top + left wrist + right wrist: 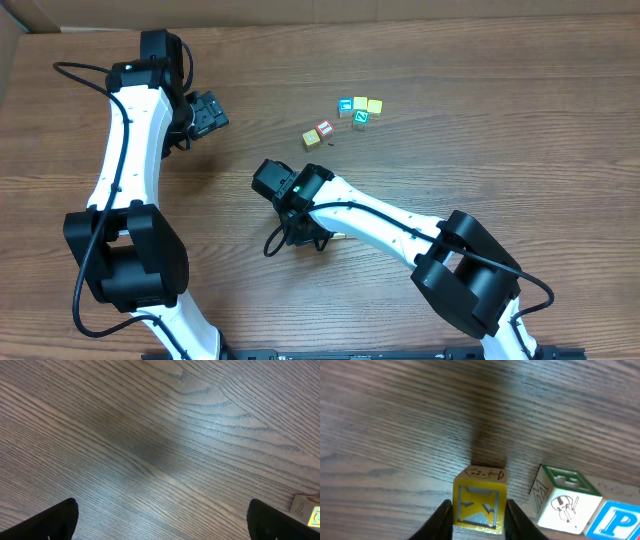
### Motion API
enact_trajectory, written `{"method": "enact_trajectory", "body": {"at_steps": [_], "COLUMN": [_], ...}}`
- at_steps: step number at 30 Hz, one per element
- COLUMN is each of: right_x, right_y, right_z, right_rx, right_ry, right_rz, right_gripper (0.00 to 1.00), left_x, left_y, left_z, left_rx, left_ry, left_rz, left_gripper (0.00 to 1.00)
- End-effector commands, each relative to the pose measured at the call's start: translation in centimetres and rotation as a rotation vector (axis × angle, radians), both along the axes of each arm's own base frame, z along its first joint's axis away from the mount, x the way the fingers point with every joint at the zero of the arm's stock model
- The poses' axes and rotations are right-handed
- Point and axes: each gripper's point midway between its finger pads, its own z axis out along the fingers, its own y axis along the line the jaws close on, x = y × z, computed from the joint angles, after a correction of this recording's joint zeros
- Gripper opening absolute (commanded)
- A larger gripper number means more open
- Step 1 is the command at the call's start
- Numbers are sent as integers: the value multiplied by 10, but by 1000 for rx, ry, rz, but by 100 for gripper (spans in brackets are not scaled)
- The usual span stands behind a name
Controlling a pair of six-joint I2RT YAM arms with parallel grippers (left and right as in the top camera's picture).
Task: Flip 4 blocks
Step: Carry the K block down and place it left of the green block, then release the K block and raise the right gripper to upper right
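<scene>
Right gripper (pixel 480 522) jaws narrow, flanking yellow block (pixel 480 505) close on both sides; actual pinch or not, cannot tell. Green block (pixel 565 497) just beside. Left gripper (pixel 162 522) wide open, empty, above table (pixel 150 435).

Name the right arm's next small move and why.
Probably widen the right end effector and lift straight up: the yellow block seems to sit on the table, fingers hugging its sides, and the green-bordered cube stands close beside, so sideways motion risks a knock.

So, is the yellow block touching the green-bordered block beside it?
Apart. The right wrist view shows a strip of bare table between the yellow block and the green-bordered block.
</scene>
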Motion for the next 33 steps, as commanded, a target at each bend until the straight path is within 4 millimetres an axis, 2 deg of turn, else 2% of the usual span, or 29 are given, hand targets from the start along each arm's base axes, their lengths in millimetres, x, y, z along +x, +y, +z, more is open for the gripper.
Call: {"method": "enact_trajectory", "body": {"at_steps": [1, 4, 6, 10, 13, 16, 21, 22, 28, 33], "right_x": [4, 7, 11, 30, 53, 82, 125, 131, 162, 182], "right_y": [0, 0, 5, -1, -21, -57, -145, -163, -240, -287], "right_z": [9, 12, 24, 62, 95, 114, 115, 114, 114, 117], "right_rx": [13, 23, 58, 101, 121, 117, 26, 6, -5, 9], "right_ry": [-28, -28, -24, -47, -81, -123, -135, -132, -145, -188], "right_rz": [-6, -8, 21, -4, -45, -126, -336, -378, -577, -699], "right_gripper": [42, 49, 52, 55, 58, 62, 91, 100, 100, 100], "left_x": [3, 3, 3, 3, 3, 3, 3, 3, 3, 3], "left_y": [3, 3, 3, 3, 3, 3, 3, 3, 3, 3], "left_z": [12, 12, 12, 12, 12, 12, 12, 12, 12, 12], "left_rx": [9, 9, 9, 9, 9, 9, 9, 9, 9, 9], "left_ry": [-35, -35, -35, -35, -35, -35, -35, -35, -35, -35], "left_rz": [18, 18, 18, 18, 18, 18, 18, 18, 18, 18], "left_gripper": [100, 100, 100, 100, 100, 100, 100, 100, 100, 100]}}
